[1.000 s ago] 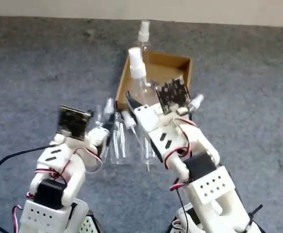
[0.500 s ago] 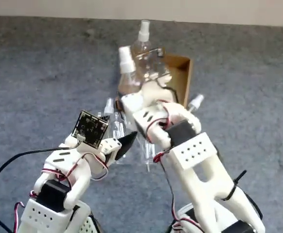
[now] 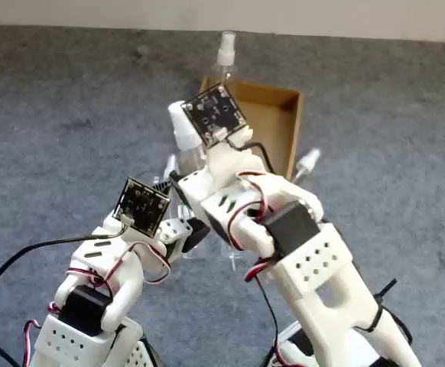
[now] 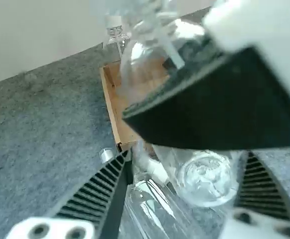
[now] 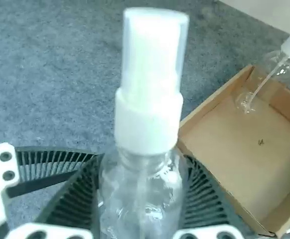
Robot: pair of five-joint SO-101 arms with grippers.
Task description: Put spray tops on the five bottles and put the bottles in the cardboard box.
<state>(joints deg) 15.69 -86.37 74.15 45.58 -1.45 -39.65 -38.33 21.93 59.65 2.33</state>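
my right gripper (image 5: 142, 199) clamps the capped bottle (image 5: 146, 114), now swung off the box (image 5: 224, 134) past its left edge, mid-table; my left gripper (image 4: 185, 167), raised, gapes over loose bottles (image 4: 205, 177). boxing remains.

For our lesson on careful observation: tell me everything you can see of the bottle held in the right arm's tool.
The bottle is clear and plastic-looking, with a round body and a narrower neck. A white capped spray top is fitted on it. It stands roughly upright, held above the grey carpet, beside the cardboard box and not in it. The right tool is shut on its body, with ribbed black fingers on both sides.
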